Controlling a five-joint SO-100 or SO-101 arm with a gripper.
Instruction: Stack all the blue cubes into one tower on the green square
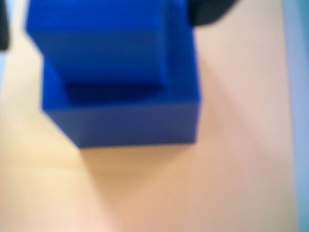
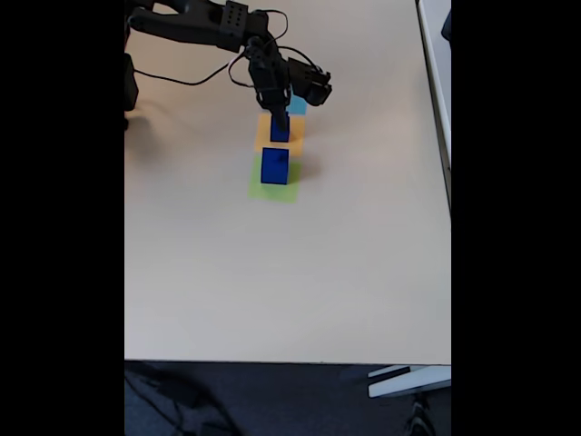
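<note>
In the fixed view my gripper (image 2: 280, 133) is closing on a small blue cube (image 2: 280, 128), which shows over the orange square (image 2: 262, 133). Just in front of it a larger blue cube (image 2: 274, 165) stands on the green square (image 2: 272, 189). The blurred wrist view looks down on the small blue cube (image 1: 96, 43), which sits partly inside another blue box (image 1: 125, 123). A dark finger (image 1: 210, 9) shows at the top right of that view. I cannot tell whether the two cubes touch.
A light-blue square (image 2: 297, 105) lies beyond the orange one, beside the arm's wrist. The arm (image 2: 195, 23) reaches in from the top left, trailing a black cable. The pale table (image 2: 272, 291) stretches wide toward the near edge.
</note>
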